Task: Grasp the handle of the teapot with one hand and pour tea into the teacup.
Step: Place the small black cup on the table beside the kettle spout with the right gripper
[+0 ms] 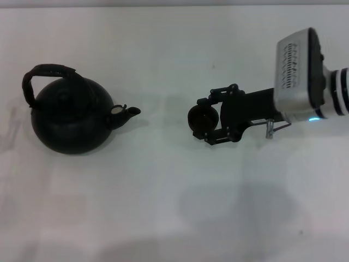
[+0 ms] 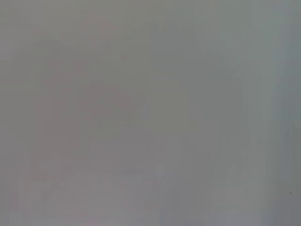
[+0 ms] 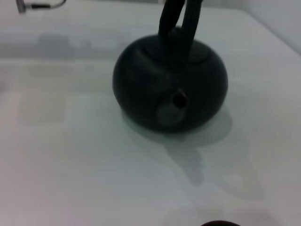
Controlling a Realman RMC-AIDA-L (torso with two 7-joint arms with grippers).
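The round black teapot (image 1: 68,117) stands at the table's left, its arched handle (image 1: 49,73) upright and its spout pointing right. To the right of the spout, the small black teacup (image 1: 203,119) sits between the fingers of my right gripper (image 1: 205,121), which reaches in from the right and looks shut on it. A gap of bare table separates cup and spout. In the right wrist view the teapot (image 3: 169,89) faces the camera spout-first, its handle (image 3: 178,19) rising behind, and the teacup's rim (image 3: 220,223) just shows at the picture's edge. My left gripper is out of view.
The white table (image 1: 163,207) spreads on all sides of the two objects. The left wrist view holds only a plain grey surface. A thin metal wire piece (image 1: 271,129) hangs from my right wrist.
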